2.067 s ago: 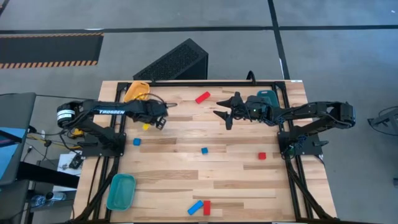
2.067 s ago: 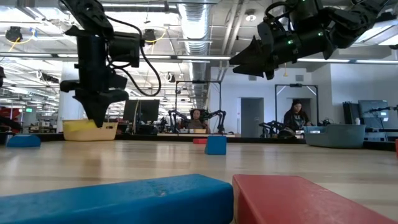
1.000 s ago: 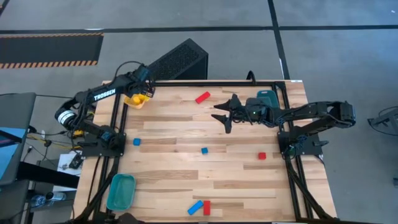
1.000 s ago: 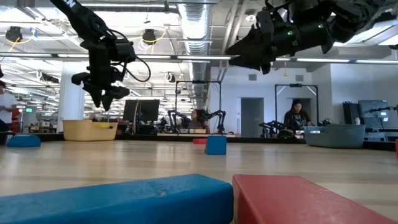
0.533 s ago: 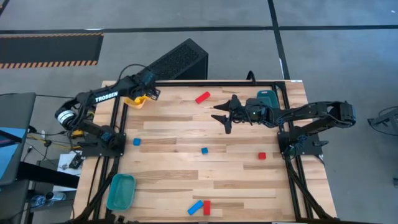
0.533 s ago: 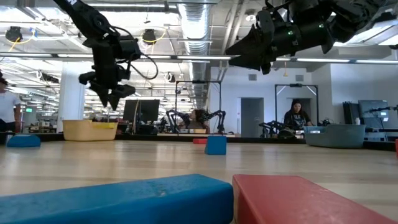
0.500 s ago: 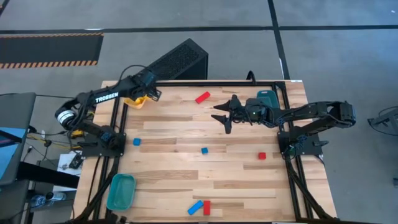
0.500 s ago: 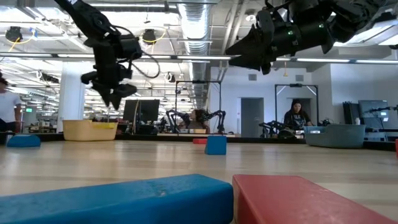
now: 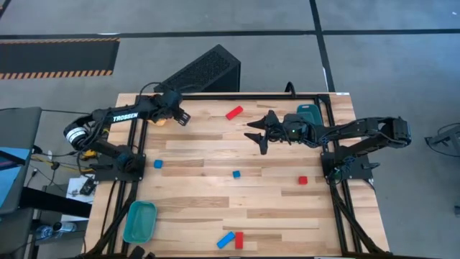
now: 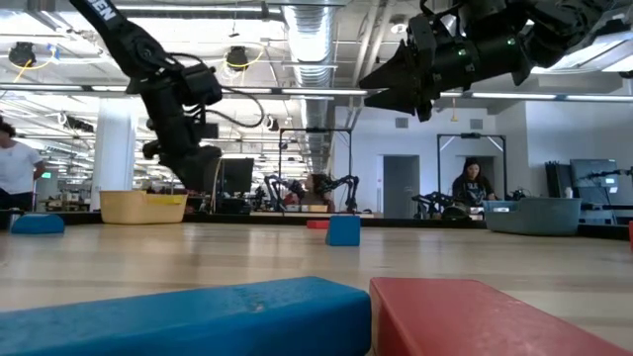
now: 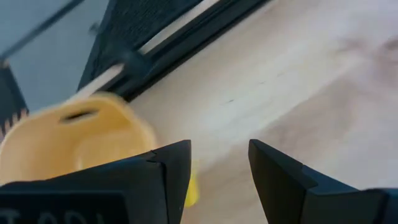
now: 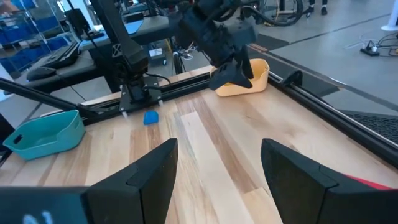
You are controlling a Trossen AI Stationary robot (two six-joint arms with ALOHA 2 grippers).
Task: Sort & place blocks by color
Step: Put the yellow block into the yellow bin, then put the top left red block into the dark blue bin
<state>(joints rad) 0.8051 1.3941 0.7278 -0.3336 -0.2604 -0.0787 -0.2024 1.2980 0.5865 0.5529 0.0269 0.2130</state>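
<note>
The left gripper is hanging above the table near its far-left corner, just beside the yellow tray, which the arm is mostly covering from above. In the left wrist view its fingers are standing apart with bare wood showing in the gap — nothing is pinched between them — and a small yellow block is peeking out beside one finger, next to the yellow tray; whether it is lying in the tray or beside it I cannot tell.

The right gripper is hovering over the far middle of the table, its fingers spread wide and holding nothing.

The blocks are lying scattered:
- a red bar near the far edge;
- a blue cube close to the left edge;
- a blue cube around the table's middle;
- a red cube toward the right edge;
- a blue bar and a red bar just beside each other at the near edge.

A teal tray is sitting at the near-left corner, and another teal tray is showing at the far-right corner, partly under the right arm.
</note>
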